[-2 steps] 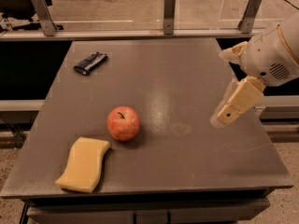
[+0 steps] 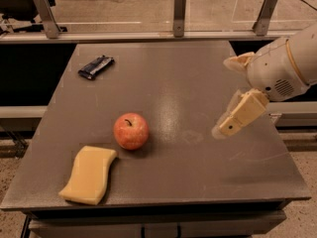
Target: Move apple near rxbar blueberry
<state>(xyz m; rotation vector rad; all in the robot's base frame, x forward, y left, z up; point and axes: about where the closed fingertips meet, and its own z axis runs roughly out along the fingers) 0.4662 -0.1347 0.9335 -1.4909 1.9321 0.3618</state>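
The red apple [image 2: 131, 131] with yellowish patches and a dark stem sits on the grey table [image 2: 188, 73], left of centre and toward the front. The rxbar blueberry [image 2: 96, 67], a dark shiny flat bar, lies at the table's far left, well behind the apple. My gripper [image 2: 221, 129] hangs over the right part of the table, pointing down and to the left. It is well to the right of the apple and holds nothing.
A pale yellow wavy sponge [image 2: 89, 174] lies at the front left, just in front of the apple. A rail with metal posts [image 2: 179, 13] runs behind the table. The table's right edge lies under my arm [image 2: 285, 63].
My gripper and arm have shifted a little to the left, toward the table's middle. The apple, bar and sponge have not moved.
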